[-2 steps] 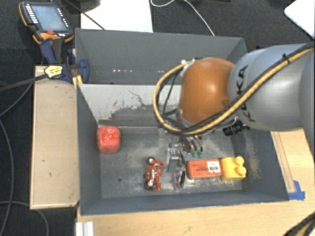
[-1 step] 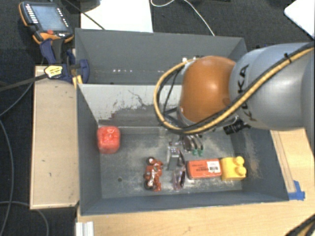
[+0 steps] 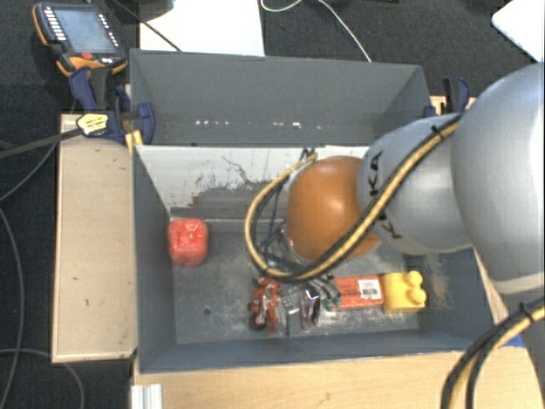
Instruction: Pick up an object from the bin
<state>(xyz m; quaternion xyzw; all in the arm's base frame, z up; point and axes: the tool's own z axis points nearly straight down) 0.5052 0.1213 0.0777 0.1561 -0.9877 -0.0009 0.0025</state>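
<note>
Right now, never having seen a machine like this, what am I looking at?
One camera looks down into a grey metal bin from above. The big grey shape from the picture's right is a robot arm; the orange cover and cables are part of it. Its tool is low near the front wall, beside a small reddish thing. Rightwards lie an orange packet and a yellow toy brick; a red block sits apart at left. Whether anything is held, I cannot tell.
</note>
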